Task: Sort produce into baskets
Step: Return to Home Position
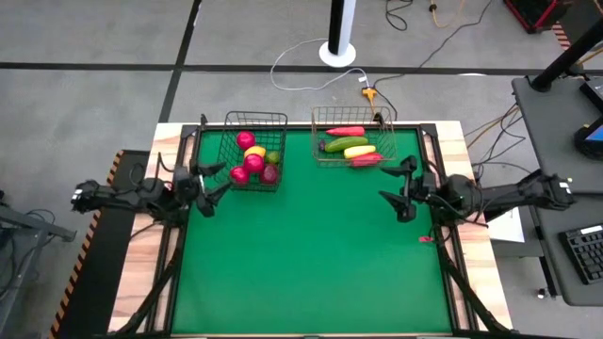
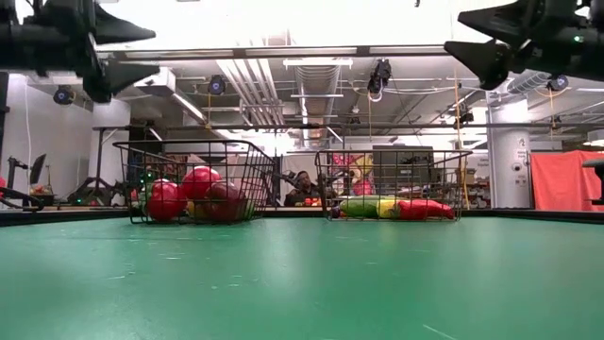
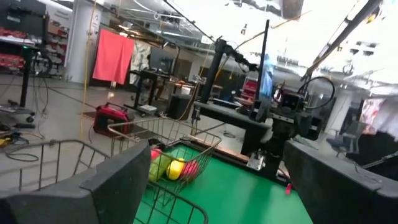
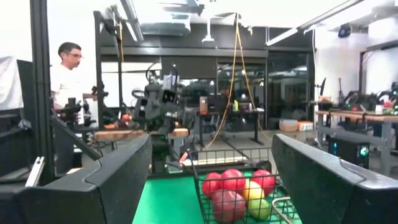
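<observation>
The left gripper (image 1: 224,178) hangs above the green felt-like mat (image 1: 311,264). Its two dark, blunt, matte fingers (image 3: 115,186) are spread wide with nothing between them. Just ahead of its tips, a little toward the far edge, stands the black wire-mesh basket (image 1: 268,124), a rectangular open-top cage of thin rods. It holds the smooth round toy fruits (image 1: 252,162): several glossy red ones with one yellow and one green, heaped toward the end nearest this gripper.

The right gripper (image 1: 384,185) faces it across the mat, raised to a similar height in the low view. Its fingers (image 4: 106,180) are likewise parted and empty. Past its tips, toward the far edge, sits the paler wire-mesh basket (image 1: 330,118), the same boxy shape in lighter rods. Inside lie the long toy vegetables (image 1: 349,146): a tapered red piece, a green cucumber-like one, a yellow one and another red one, side by side along the basket's length.

The two baskets stand beside each other with a gap between them. All the produce in view lies inside them.

In the right wrist view a person (image 4: 65,68) in a pale top stands in the room beyond the left arm.
</observation>
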